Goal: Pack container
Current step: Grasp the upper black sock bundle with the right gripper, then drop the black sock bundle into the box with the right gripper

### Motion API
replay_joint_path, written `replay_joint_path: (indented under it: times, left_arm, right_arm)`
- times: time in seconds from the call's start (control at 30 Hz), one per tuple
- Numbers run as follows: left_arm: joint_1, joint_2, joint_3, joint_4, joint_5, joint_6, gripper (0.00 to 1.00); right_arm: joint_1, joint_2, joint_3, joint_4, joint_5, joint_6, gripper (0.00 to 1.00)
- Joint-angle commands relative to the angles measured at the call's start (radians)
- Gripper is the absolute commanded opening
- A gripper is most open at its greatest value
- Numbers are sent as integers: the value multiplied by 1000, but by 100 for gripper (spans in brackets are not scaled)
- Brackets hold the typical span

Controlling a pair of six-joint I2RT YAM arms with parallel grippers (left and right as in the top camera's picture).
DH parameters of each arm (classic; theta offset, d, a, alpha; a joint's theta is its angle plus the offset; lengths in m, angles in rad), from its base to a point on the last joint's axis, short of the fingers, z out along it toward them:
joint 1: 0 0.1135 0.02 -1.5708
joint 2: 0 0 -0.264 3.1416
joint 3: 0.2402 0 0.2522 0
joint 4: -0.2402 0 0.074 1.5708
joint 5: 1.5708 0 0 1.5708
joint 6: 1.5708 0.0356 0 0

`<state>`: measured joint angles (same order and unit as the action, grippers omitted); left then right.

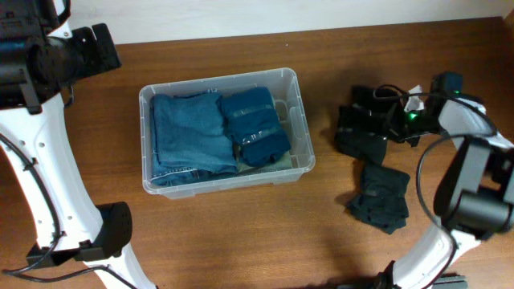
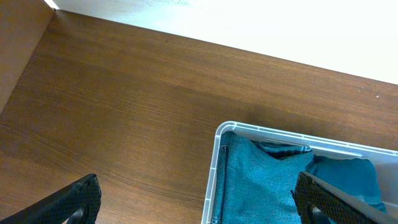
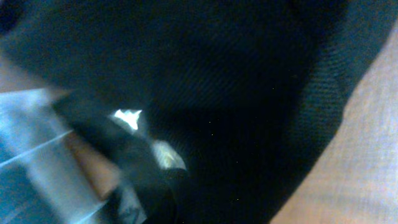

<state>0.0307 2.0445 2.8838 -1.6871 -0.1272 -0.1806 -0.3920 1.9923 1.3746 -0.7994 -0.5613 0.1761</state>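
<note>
The clear plastic container point(image 1: 303, 120) stands at the table's middle, and its corner shows in the left wrist view point(image 2: 213, 174). It holds folded blue jeans point(image 1: 186, 136) on the left and a darker blue folded garment point(image 1: 255, 124) on the right. My left gripper point(image 1: 103, 46) is open and empty, hovering above the table beyond the container's far left corner point(image 2: 196, 190). My right gripper point(image 1: 391, 122) is down at a pile of dark clothes point(image 1: 359, 136). Its wrist view is filled with blurred black cloth point(image 3: 249, 93), so its fingers are hidden.
A second folded dark garment point(image 1: 381, 198) lies on the table in front of the pile. A white tag point(image 1: 415, 101) and cables sit by the right wrist. The wooden table's far edge meets a pale wall point(image 2: 249, 18).
</note>
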Motion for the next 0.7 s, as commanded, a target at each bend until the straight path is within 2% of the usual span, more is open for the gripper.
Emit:
replay_joint_path:
  times: [0.0, 0.07, 0.13, 0.3, 0.5, 0.67]
  left_arm:
    - [5, -3, 3, 0, 3, -9, 99]
    - [5, -3, 3, 0, 4, -9, 100]
    - [5, -3, 3, 0, 4, -9, 99]
    - [5, -3, 3, 0, 3, -9, 99]
    - [5, -3, 3, 0, 3, -9, 100]
    - [5, -3, 3, 0, 4, -9, 99]
  right_arm:
    - [20, -254, 6, -42, -157, -11, 9]
    - [53, -375, 6, -51, -241, -11, 9]
    - [132, -528, 6, -27, -285, 58, 9]
    - [347, -673, 6, 117, -275, 196, 10]
    - [644, -625, 6, 314, -160, 377, 10]
    - [884, -425, 6, 483, -16, 506, 10]
